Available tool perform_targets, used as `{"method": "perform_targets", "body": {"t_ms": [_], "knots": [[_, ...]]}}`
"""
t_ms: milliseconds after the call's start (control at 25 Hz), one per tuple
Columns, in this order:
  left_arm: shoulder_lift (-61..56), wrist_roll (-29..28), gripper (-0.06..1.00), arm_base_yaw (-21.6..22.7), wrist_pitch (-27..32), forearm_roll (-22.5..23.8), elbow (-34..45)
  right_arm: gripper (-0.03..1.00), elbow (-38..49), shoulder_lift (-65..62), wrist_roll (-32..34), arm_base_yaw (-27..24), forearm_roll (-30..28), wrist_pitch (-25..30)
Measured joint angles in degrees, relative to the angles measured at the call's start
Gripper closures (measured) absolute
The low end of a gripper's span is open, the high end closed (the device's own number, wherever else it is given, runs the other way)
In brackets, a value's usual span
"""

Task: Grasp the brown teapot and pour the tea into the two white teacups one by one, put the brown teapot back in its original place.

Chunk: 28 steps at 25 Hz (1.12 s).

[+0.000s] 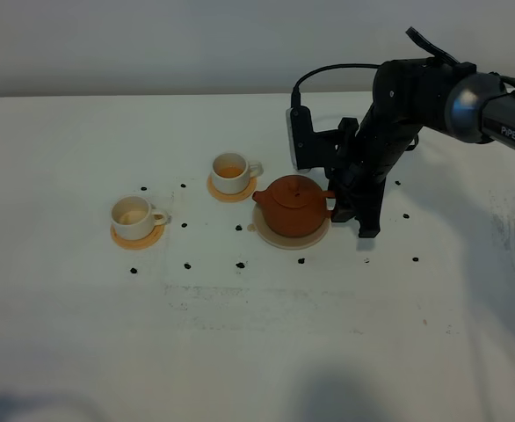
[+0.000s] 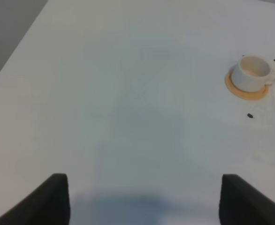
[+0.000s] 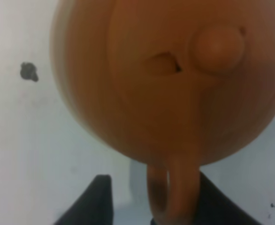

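The loop handle point(image 3: 182, 187) of the brown teapot point(image 3: 151, 79) is straddled, apparently unclamped, by the half-open right gripper point(image 3: 156, 199); fragile clay, best taken there.

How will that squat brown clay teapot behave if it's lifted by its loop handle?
The reddish-brown clay teapot looks rigid, probably heavy for its size, and brittle. Held only by its thin loop handle, the round body may swing spout-down. Its knobbed lid could slip off when tilted.

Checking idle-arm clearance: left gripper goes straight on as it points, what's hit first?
Likely bare table; the left gripper points along a line clear of the cup on its coaster, though depth is unclear.
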Motion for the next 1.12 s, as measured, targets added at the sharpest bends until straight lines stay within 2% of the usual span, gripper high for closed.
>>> {"method": "perform_targets", "body": {"t_ms": [160,360,840,1120], "knots": [[0.0,0.0,0.28,0.0,0.0,0.0,0.0,0.54,-0.1,0.0,1.1,1.0,-1.8,0.2],[0.0,0.0,0.28,0.0,0.0,0.0,0.0,0.53,-2.7,0.0,1.5,1.5,-3.7,1.2],[0.0,0.0,0.28,0.0,0.0,0.0,0.0,0.53,-3.5,0.0,1.6,2.6,-4.4,2.0],[0.0,0.0,0.28,0.0,0.0,0.0,0.0,0.58,-3.5,0.0,1.6,2.6,-4.6,1.7]]}}
